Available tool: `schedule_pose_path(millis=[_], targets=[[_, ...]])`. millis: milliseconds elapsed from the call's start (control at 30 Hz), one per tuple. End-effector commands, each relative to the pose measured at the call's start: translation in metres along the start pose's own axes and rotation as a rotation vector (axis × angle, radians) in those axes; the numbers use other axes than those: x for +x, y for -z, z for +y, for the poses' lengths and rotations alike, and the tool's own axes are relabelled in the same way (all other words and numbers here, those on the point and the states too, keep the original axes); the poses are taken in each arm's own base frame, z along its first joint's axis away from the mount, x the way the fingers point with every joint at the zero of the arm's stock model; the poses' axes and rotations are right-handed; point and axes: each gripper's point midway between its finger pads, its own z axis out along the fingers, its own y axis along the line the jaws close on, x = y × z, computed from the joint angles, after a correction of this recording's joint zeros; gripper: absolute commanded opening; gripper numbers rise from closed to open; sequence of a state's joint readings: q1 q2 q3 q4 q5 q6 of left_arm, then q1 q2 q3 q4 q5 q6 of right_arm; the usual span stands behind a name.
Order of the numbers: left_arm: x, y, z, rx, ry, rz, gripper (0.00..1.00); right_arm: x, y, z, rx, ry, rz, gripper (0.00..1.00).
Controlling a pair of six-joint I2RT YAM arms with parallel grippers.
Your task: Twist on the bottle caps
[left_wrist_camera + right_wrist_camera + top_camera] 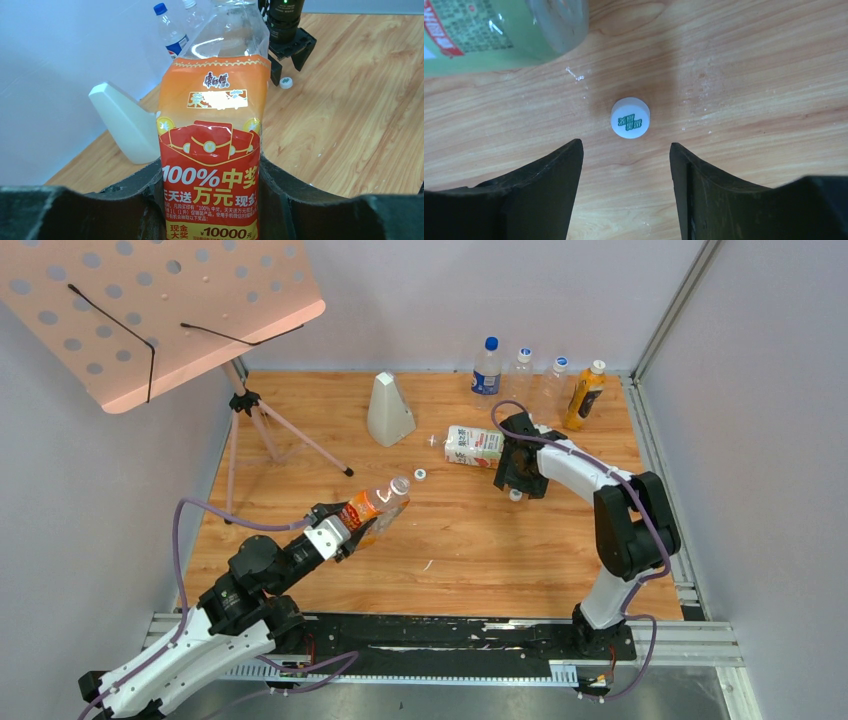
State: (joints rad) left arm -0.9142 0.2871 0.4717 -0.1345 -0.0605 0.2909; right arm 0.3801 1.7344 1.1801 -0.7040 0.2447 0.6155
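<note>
I see the left gripper (350, 528) clamped on the small orange-label bottle (210, 150), held tilted, centre-left in the top view. Right gripper (626, 152) has its fingers apart just above a white cap (630, 118) on the table (480, 550), no contact. Second cap (421, 475) sits mid-frame. Larger bottle (473, 445) lies on its side beside the right gripper.
</note>
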Motion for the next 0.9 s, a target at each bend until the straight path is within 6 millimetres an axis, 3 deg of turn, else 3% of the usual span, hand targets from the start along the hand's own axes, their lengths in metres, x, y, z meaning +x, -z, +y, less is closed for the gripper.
schedule_pose_path(millis=[0,467,700,867], targets=[[-0.018,0.001,0.010,-0.031,-0.025,-0.054,0.36,-0.016,-0.005,0.006,-0.005,-0.002,-0.013,0.63],[-0.021,0.004,0.012,-0.046,-0.020,-0.075,0.38,-0.009,-0.034,-0.002,0.005,-0.038,0.057,0.51],[-0.012,0.001,0.018,-0.089,-0.013,-0.043,0.39,-0.004,-0.030,-0.003,-0.006,-0.041,0.064,0.40],[-0.004,-0.002,0.016,-0.078,-0.029,-0.004,0.38,0.004,-0.021,-0.005,-0.030,-0.041,0.073,0.24]])
